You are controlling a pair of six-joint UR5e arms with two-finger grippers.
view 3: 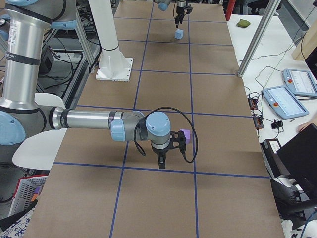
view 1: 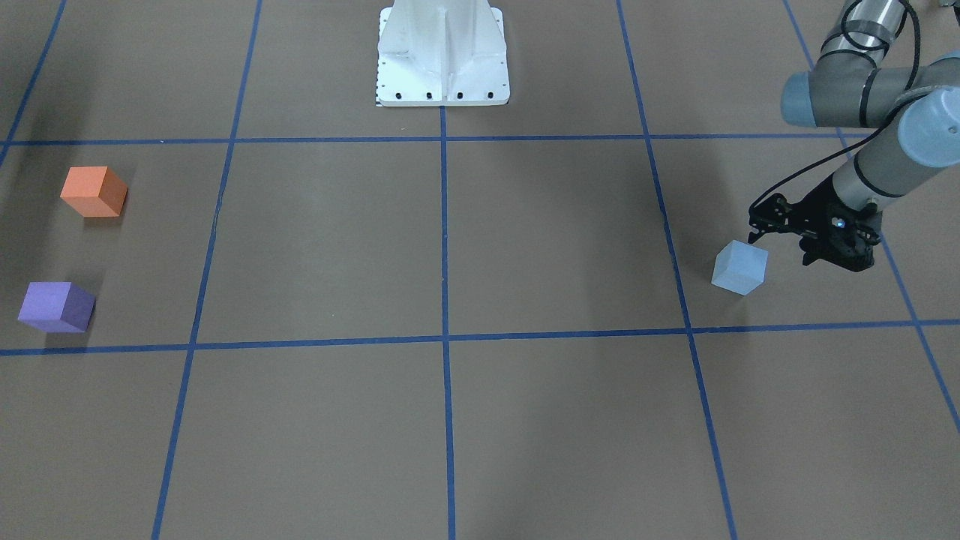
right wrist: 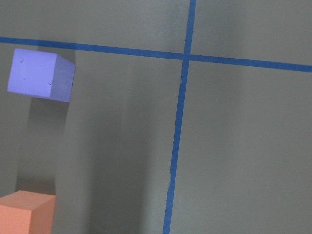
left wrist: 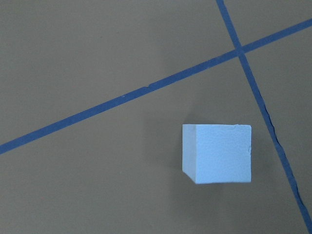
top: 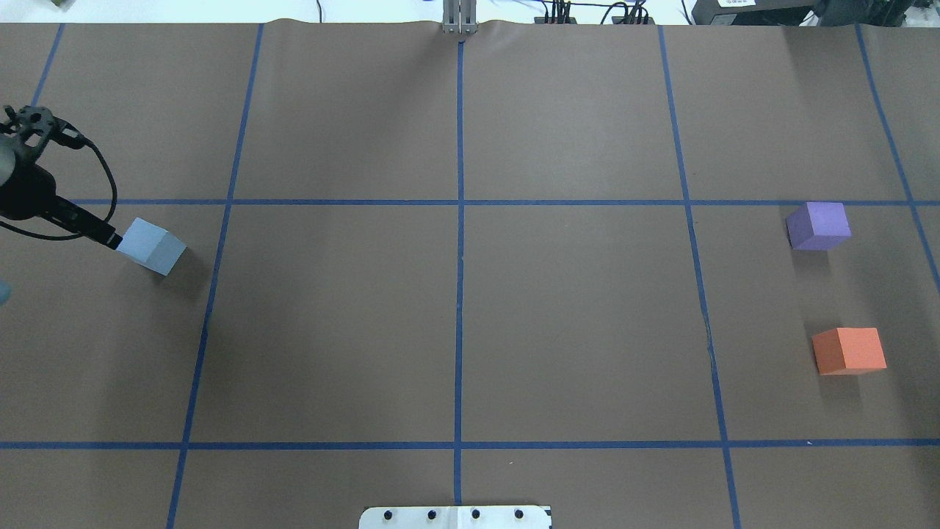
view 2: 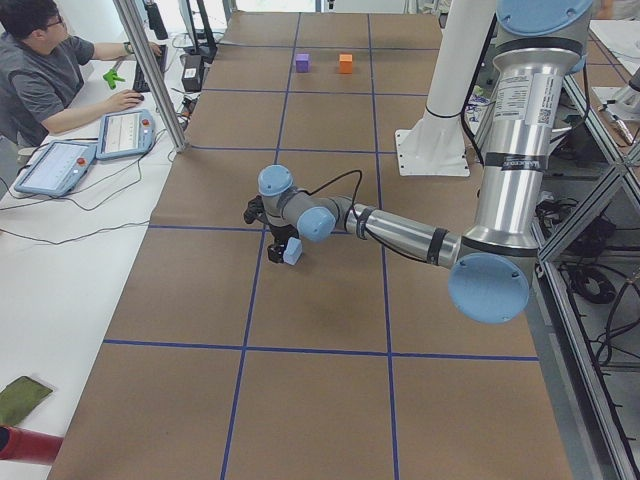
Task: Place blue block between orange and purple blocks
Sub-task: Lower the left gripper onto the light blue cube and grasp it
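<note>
The blue block (view 1: 739, 268) lies on the brown table on my left side; it also shows in the overhead view (top: 150, 246) and below the left wrist camera (left wrist: 219, 153). My left gripper (top: 111, 239) hangs low right beside the block, on its outer side (view 1: 808, 259). Its fingers line up as one dark tip, so I cannot tell whether it is open. The orange block (top: 849, 350) and purple block (top: 819, 225) sit apart at the far right. My right gripper (view 3: 162, 163) hovers near the purple block (view 3: 185, 135); I cannot tell whether it is open.
The white robot base (view 1: 442, 60) stands at the table's near middle edge. Blue tape lines (top: 459, 294) divide the brown table into squares. An operator (view 2: 40, 70) with tablets sits at a side desk across the table from my base, behind a metal post (view 2: 150, 70).
</note>
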